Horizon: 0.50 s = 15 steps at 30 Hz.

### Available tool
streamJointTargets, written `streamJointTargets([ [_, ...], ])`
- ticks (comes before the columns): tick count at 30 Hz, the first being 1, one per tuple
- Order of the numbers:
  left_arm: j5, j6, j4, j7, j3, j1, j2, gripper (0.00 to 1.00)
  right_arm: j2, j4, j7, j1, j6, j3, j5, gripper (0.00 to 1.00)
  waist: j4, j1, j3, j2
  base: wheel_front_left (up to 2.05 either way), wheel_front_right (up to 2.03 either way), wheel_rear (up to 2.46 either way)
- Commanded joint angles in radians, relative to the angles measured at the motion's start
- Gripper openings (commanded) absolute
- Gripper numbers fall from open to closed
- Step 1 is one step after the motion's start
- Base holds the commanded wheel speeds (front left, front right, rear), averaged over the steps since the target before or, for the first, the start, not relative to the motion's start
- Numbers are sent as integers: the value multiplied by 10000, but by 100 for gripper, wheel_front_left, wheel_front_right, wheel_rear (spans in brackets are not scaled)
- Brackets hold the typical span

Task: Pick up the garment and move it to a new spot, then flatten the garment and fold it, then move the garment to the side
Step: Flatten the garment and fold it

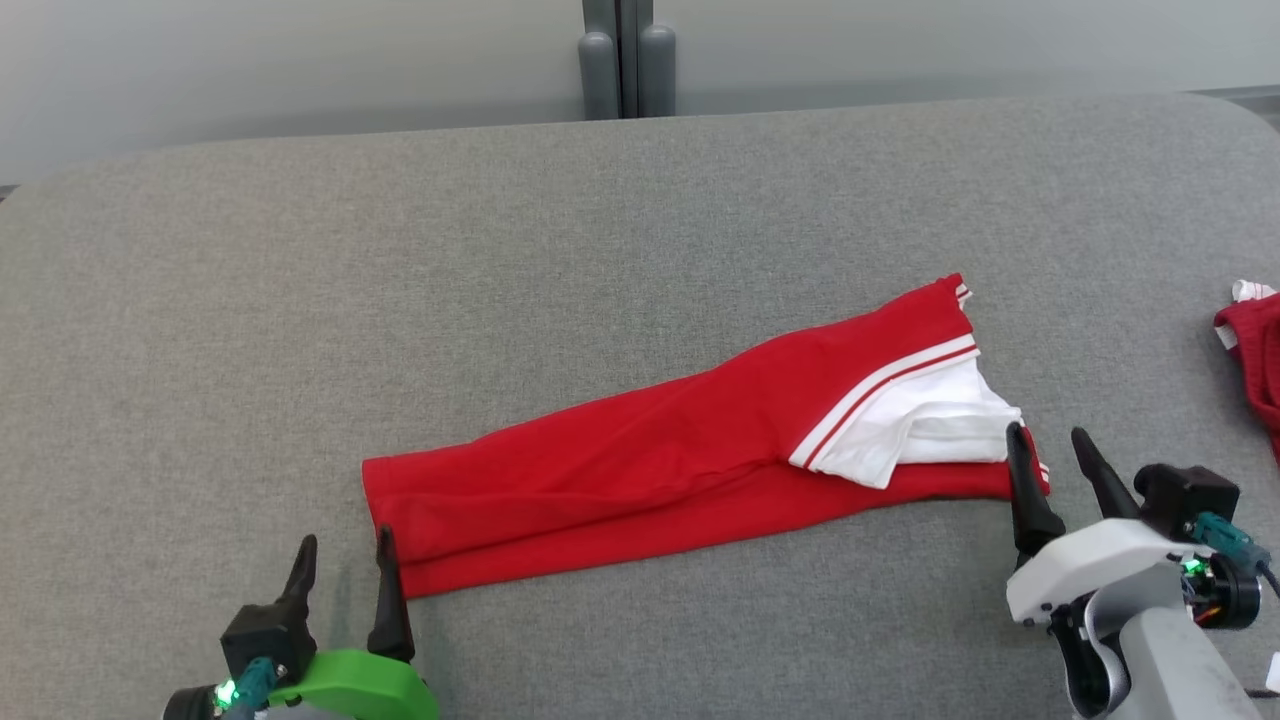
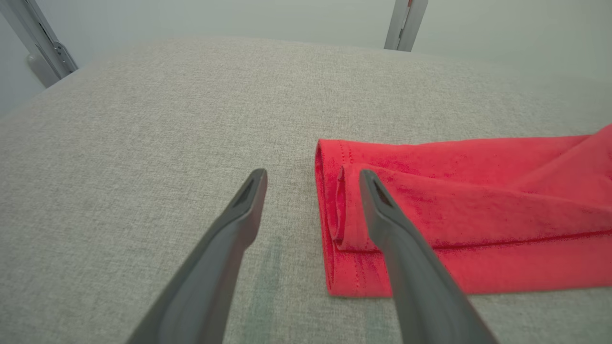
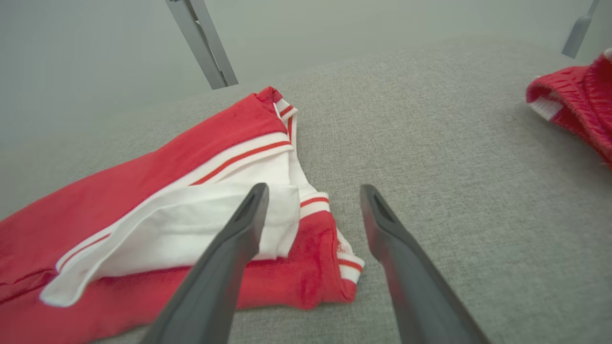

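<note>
The garment (image 1: 660, 450) is red with white panels and red-white stripes, folded into a long narrow band lying slantwise across the grey surface. Its left end (image 2: 430, 210) is all red; its right end (image 3: 201, 210) shows the white part. My left gripper (image 1: 343, 560) stands open at the band's left end, its right finger over the red edge. My right gripper (image 1: 1050, 450) stands open at the band's right end, the left finger over the corner and nothing clamped. From each wrist the left gripper (image 2: 313, 179) and the right gripper (image 3: 313, 193) show spread jaws.
A second red garment (image 1: 1255, 350) with white trim lies at the right edge, also in the right wrist view (image 3: 573, 100). The grey padded surface (image 1: 400, 280) is wide, with rounded far corners. Grey posts (image 1: 625, 60) stand behind its far edge.
</note>
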State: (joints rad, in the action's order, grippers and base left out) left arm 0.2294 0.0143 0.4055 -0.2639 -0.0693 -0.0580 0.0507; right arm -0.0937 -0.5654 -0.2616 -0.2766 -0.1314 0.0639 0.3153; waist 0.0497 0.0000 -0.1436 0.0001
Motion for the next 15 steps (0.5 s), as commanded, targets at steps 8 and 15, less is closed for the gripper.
streamJointTargets([
  [8, 214, -525, -795, 2, -743, 1001, 23, 100, 393, 594, -43, 1477, 17, 461, -717, 100, 71, 0, 734, -1, 0, 0, 0],
  [15, 237, -590, -988, 2, -986, 715, 20, 100, 405, 492, -43, 943, 18, 220, -775, 100, 203, 0, 390, -1, 0, 0, 0],
])
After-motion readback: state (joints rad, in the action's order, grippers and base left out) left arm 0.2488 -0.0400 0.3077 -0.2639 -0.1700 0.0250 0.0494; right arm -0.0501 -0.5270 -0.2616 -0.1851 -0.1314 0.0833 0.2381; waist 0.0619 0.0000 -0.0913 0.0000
